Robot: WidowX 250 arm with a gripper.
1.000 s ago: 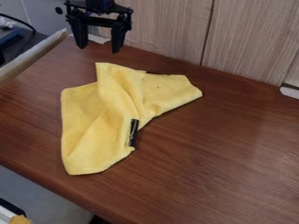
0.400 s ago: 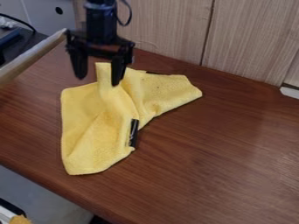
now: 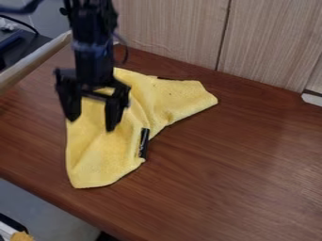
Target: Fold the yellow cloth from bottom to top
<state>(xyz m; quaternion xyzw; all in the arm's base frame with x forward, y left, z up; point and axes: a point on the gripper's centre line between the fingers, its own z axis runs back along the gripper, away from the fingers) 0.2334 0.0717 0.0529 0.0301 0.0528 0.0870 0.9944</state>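
My hand (image 3: 92, 124) hangs over the cloth's L part as I view it, fingers apart, nothing clamped; can't tell if the tips touch fabric. The yellow cloth (image 3: 107, 153) lies rumpled on the worktop (image 3: 232, 164), unfolded as far as the task goes, imo. Its long axis runs on a slant, from the bottom end, lower L in view, to the upper R corner. Key bit: that bottom end lies below the hand in view, i.e. toward the cam and near the worktop's front edge, so I'd go fwd to it, get low, pinch, then bring it back up twd the top. Black tag (image 3: 144, 142) sits on the cloth's R edge, just beside my R finger in view; I'd avoid grabbing it. Farther out: a pale rail (image 3: 31, 61) at upper L, wood panels (image 3: 176, 28) behind. Nothing seems to block the way to the bottom end; main risk is a shallow pinch slipping.
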